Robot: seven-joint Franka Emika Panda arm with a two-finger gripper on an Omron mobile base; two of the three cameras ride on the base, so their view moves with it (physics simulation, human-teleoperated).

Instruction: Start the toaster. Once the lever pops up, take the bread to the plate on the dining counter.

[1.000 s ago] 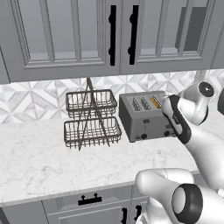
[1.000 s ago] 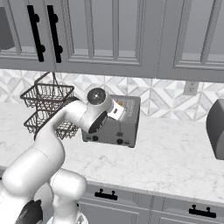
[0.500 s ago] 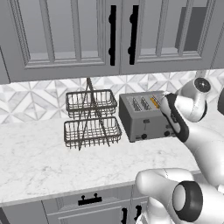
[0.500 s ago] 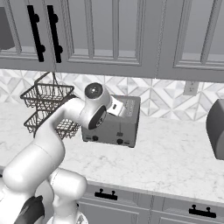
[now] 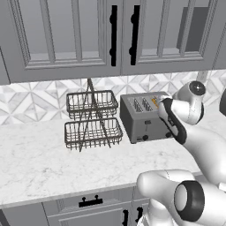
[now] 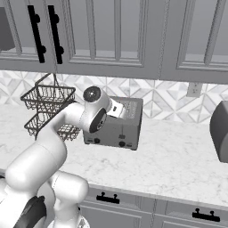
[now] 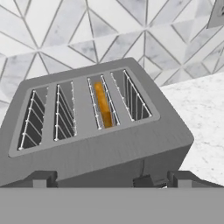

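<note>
Slightly lower and closer to the toaster's front than half a second ago, the end effector (image 7: 105, 180) hangs at the upper edge of the toaster's (image 5: 148, 117) near face, with the arm's wrist bent over the appliance's right end. In the hand view its two dark fingertips (image 7: 41, 178) stand wide apart at the bottom, with nothing between them; it holds nothing. A small dark piece beside the right fingertip may be the lever (image 7: 145, 180), but I cannot tell whether a finger touches it or how far down it sits.

Looking outward, the toaster stands upright on the white marble tabletop (image 5: 39, 163) against the tiled backsplash (image 6: 173, 95), black knobs low on its near face. The bread (image 7: 103, 105) is an orange-tan slice standing deep in one of the right-hand slots; the other slots look empty.

To the left of the toaster, just beside it, is a two-tier wire basket rack (image 5: 92, 119). Grey cabinets with black handles (image 5: 114, 35) hang above. A grey appliance (image 6: 220, 131) sits at the far right edge of the right base view.

As I judge it, the task is at its first step: the lever is about to be pressed or is being pressed. Waiting for the pop-up, lifting the bread out and carrying it to the plate are all left to do.
</note>
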